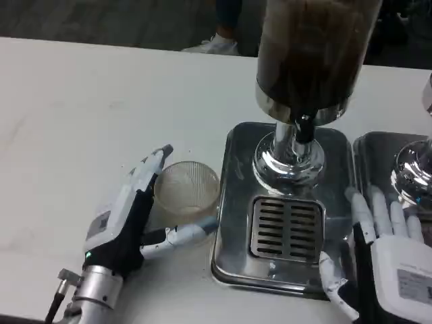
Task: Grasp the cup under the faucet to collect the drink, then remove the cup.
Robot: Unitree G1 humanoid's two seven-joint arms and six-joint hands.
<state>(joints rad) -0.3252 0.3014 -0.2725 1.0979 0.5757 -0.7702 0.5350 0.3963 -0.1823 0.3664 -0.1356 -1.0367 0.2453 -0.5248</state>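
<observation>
White tabletop: left robot hand [131, 212] cups a ribbed clear cup [186, 187]; right robot hand [378, 253] spread

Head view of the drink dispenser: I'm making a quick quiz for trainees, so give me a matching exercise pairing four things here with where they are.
Things:
1. cup
2. left hand
3. right hand
4. drip grate

Places:
A. in the steel tray below the faucet
B. at the tray's right edge, fingers spread
C. on the white table, left of the tray
D. around the cup's near side

Pairs: 1-C, 2-D, 3-B, 4-A
</observation>
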